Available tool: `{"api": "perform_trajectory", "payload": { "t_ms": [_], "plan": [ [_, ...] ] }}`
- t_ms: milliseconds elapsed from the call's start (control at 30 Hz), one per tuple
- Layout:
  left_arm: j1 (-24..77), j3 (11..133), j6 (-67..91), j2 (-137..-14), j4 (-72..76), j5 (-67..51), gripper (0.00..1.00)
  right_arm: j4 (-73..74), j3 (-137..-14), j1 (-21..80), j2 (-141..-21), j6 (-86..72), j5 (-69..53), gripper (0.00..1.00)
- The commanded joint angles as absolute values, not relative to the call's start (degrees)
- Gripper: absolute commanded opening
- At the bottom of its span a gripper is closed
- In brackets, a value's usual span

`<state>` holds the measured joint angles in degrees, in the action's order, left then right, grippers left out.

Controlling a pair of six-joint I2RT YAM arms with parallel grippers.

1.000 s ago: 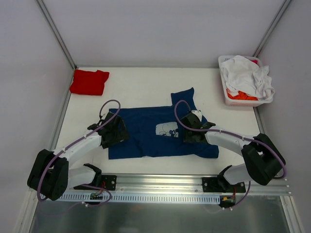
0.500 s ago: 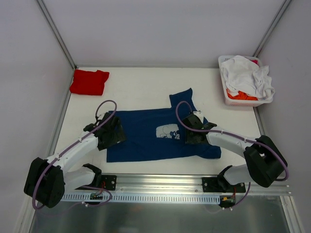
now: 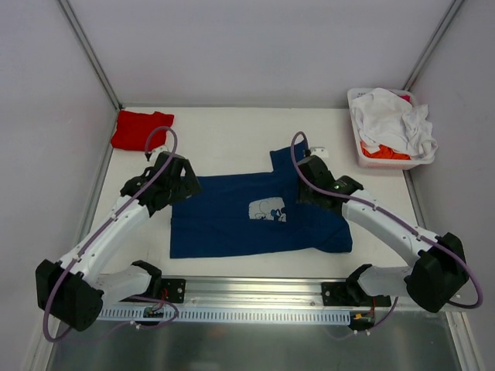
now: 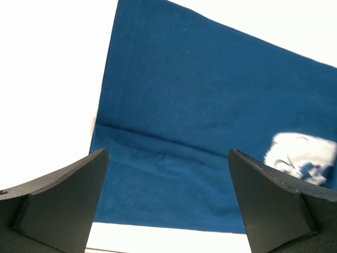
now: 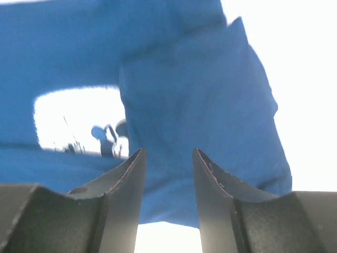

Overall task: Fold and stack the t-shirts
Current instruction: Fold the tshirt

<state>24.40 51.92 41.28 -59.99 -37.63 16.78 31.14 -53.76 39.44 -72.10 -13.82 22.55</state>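
Observation:
A navy blue t-shirt (image 3: 232, 224) lies flat at the table's middle, its pale cartoon-mouse print (image 3: 267, 210) facing up and one sleeve (image 3: 290, 157) pointing to the far side. My left gripper (image 3: 172, 188) hovers over the shirt's far left corner, jaws wide open and empty; the left wrist view shows the cloth (image 4: 200, 95) and the print (image 4: 303, 158) below. My right gripper (image 3: 311, 184) hangs over the shirt's far right part near the sleeve, open, with only cloth (image 5: 210, 105) under its fingers (image 5: 131, 179). A folded red t-shirt (image 3: 141, 130) lies at the far left corner.
A white basket (image 3: 387, 163) at the far right holds a crumpled white t-shirt (image 3: 390, 120) and an orange one (image 3: 383, 152). Grey walls with metal posts close in the table on three sides. The arms' mounting rail (image 3: 255, 292) runs along the near edge.
Both arms have moved away from the near edge toward the shirt's far side, the left to its far left corner, the right up by the sleeve. The shirt lies about as before.

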Motion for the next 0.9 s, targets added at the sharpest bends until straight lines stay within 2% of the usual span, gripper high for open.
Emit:
{"api": "perform_trajectory", "payload": {
  "t_ms": [0,367,533,867],
  "plan": [
    [24.17,54.23,39.12,-66.69,-37.72,19.08,0.99,33.23,-59.58,35.70,-75.40,-9.06,23.48,0.44],
    [15.83,55.28,34.46,-84.00,-20.40,12.57,0.99,27.34,-71.70,21.63,-90.16,-3.25,11.79,0.44],
    [13.63,59.05,33.31,-89.64,-18.28,12.57,0.99,26.37,-75.06,19.16,-95.79,-1.93,10.02,0.44],
    [10.46,65.04,31.73,-99.66,-15.29,11.69,0.96,24.70,-74.71,18.20,-96.24,-0.53,8.70,0.43]
  ]
}}
